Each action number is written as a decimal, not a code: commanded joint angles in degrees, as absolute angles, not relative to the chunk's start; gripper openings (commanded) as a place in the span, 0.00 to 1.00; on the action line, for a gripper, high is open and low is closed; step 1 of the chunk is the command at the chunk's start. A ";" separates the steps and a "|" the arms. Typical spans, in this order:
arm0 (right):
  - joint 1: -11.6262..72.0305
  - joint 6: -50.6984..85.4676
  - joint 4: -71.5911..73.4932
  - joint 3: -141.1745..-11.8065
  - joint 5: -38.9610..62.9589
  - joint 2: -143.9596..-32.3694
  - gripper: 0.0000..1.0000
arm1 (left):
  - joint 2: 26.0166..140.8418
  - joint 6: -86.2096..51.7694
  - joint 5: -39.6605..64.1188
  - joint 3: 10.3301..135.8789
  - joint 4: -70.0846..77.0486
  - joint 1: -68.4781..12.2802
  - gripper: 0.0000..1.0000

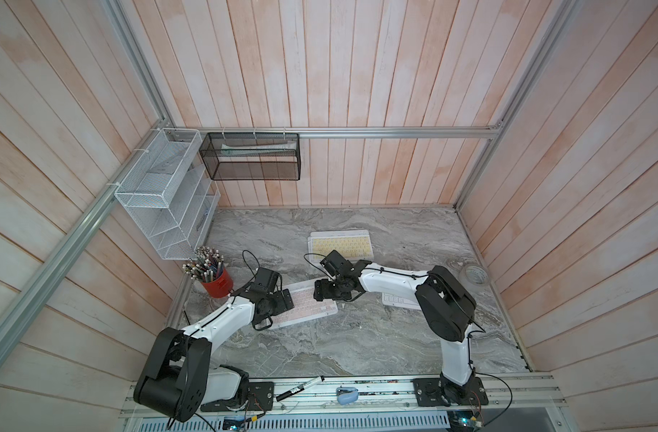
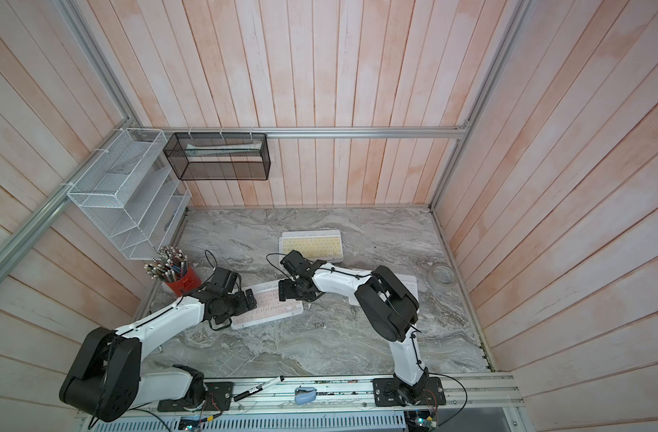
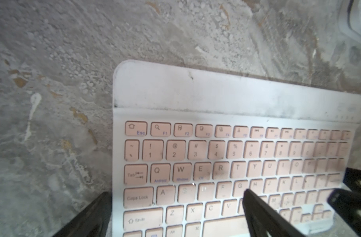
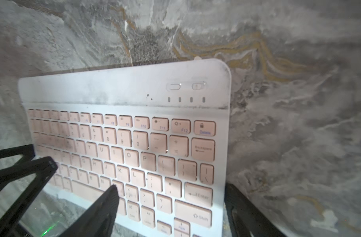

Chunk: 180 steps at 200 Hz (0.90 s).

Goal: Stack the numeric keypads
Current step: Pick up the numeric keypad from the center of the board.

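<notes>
In both top views the pink keypad (image 1: 312, 306) lies left of the table's (image 1: 357, 348) middle, with the left gripper (image 1: 287, 301) at its left end and the right gripper (image 1: 321, 293) at its right end. Only the wrist views show both grippers spread wide, straddling its short edges unclenched. Only the top views show the yellow keypad (image 1: 340, 244) near the far edge and the white keypad (image 2: 408, 283) under the right arm.
</notes>
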<state>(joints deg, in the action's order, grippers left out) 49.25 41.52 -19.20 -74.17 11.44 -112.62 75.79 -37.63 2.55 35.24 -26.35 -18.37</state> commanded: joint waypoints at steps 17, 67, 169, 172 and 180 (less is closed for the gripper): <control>46.90 46.57 -1.92 -65.09 25.15 -108.72 0.79 | 76.11 -37.53 9.32 32.93 -24.08 -18.90 1.00; 43.80 53.96 14.81 -56.10 34.90 -106.49 0.72 | 74.46 -37.62 9.73 31.78 -23.64 -18.69 1.00; 42.02 59.08 25.97 -49.01 38.34 -102.49 0.57 | 71.74 -37.53 10.19 30.28 -24.12 -17.56 1.00; 42.01 59.08 25.97 -48.96 38.39 -102.41 0.56 | 71.64 -37.53 10.20 30.24 -24.01 -17.55 1.00; 41.95 59.02 25.80 -48.79 38.35 -102.23 0.54 | 71.42 -37.61 10.15 30.19 -24.00 -17.57 1.00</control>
